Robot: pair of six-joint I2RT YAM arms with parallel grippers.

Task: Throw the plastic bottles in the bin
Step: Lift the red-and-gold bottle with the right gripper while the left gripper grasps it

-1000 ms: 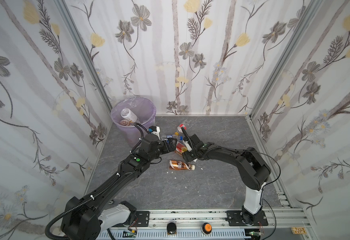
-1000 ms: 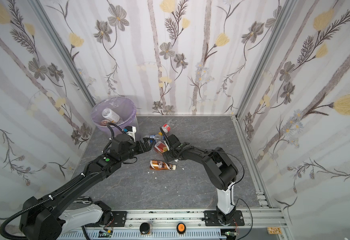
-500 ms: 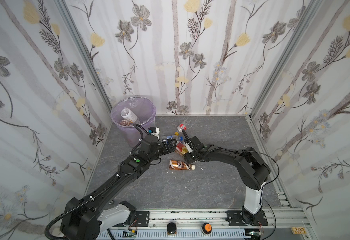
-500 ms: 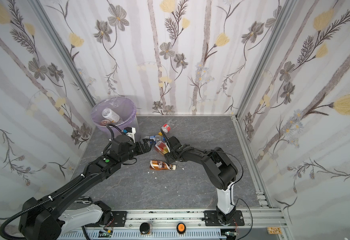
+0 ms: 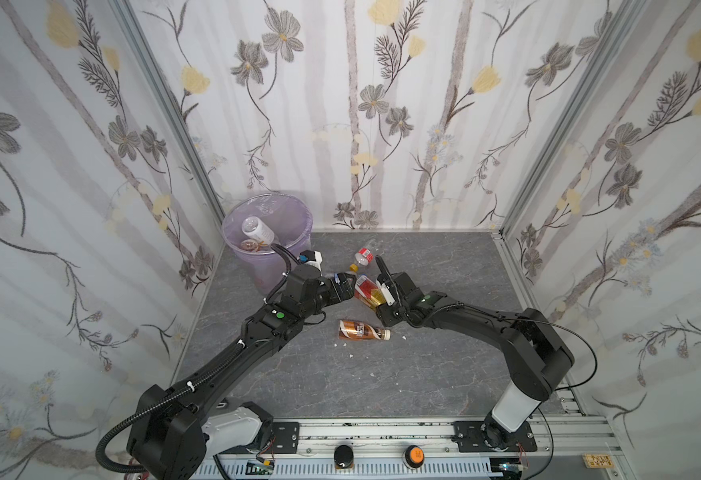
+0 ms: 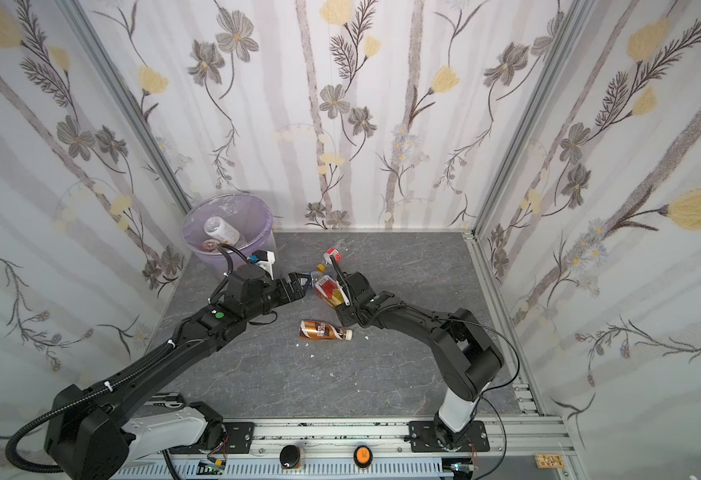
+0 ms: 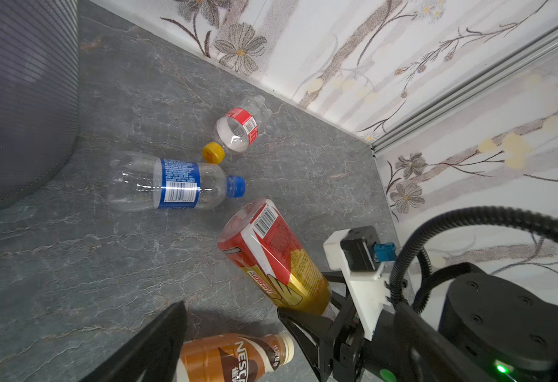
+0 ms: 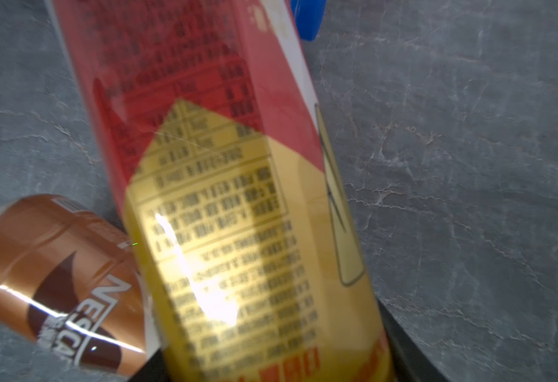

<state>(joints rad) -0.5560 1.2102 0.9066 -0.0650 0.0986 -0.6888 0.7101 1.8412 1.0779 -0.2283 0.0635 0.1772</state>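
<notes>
Right gripper [image 5: 378, 289] fingers [image 5: 382, 270]: narrowed over the last sec from a wider gape, now snug on the red-and-gold bottle [image 5: 366, 287], one finger each side near its gold end. The wrist view is filled w/ that bottle [image 8: 238, 198], dark finger edges at its sides. Looks like a grip, and the bottle has left its spot: low and slanted, off the floor [image 5: 423, 374]. Means the pick is secured, lift begun, carry not begun.

Left gripper [image 5: 346, 286]: spread fully, same as a sec ago, nothing in it. Two dark fingers show in its wrist view. It hovers just beside the red-and-gold bottle's far end, w/ the blue-cap bottle [image 7: 162, 185] near its tips.

Further out on the floor: brown coffee bottle [image 5: 361, 330] lying just in front of both grippers. Red-label bottle [image 5: 364, 254] lies nearer the back wall, yellow cap [image 7: 213, 152] just beside it; can't tell if loose.

Bin [image 5: 253, 270]: back left corner, upright, bag-lined. Inside: a white-label bottle [image 5: 257, 230] leaning, + at least one more under it, rest hidden. So approx 4 bottles still out. Route to the bin crosses the left arm; prob that arm must clear first.
</notes>
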